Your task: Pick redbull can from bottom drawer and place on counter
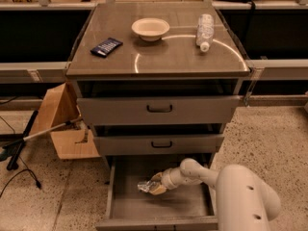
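Down in the open bottom drawer (144,207), the gripper (157,187) sits low over the grey floor, left of the middle. Its pale arm (240,196) reaches in from the lower right corner, the thick rounded segment standing in front of the drawer's right side. The can (144,186) is at the gripper's left end, its crumpled silver skin catching the light. Whether the gripper has hold of the can or only rests against it, I cannot tell.

Above, the middle drawer (159,144) and top drawer (159,110) are each pulled out a little, both with black handles. On the counter (168,59) stand a shallow cream bowl (150,28) near the back middle, a clear bottle (205,31) lying on its side to the right with its white cap toward the front, and a flat dark packet (106,46) at the left. Bright curved reflections run across the counter.

Left of the cabinet, an open cardboard box (60,124) stands on the speckled floor, with black cables (19,174) beside it
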Available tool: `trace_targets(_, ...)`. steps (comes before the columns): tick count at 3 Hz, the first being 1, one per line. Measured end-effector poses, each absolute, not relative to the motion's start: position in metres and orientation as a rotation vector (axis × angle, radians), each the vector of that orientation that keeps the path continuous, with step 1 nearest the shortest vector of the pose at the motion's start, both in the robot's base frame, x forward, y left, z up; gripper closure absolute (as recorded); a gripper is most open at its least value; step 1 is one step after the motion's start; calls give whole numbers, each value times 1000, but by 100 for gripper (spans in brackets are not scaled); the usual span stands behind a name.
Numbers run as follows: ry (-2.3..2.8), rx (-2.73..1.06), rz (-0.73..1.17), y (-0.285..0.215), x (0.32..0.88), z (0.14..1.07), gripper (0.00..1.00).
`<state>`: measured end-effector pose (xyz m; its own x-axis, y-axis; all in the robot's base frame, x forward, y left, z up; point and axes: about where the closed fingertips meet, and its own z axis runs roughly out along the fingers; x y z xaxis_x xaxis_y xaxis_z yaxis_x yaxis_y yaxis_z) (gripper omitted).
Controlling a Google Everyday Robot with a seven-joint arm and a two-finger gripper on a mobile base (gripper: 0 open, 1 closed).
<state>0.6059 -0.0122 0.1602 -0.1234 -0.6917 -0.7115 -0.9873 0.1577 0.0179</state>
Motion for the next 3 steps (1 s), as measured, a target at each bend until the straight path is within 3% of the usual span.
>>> trace_targets(3, 1854, -1546, 670, -29, 566, 254, 100)
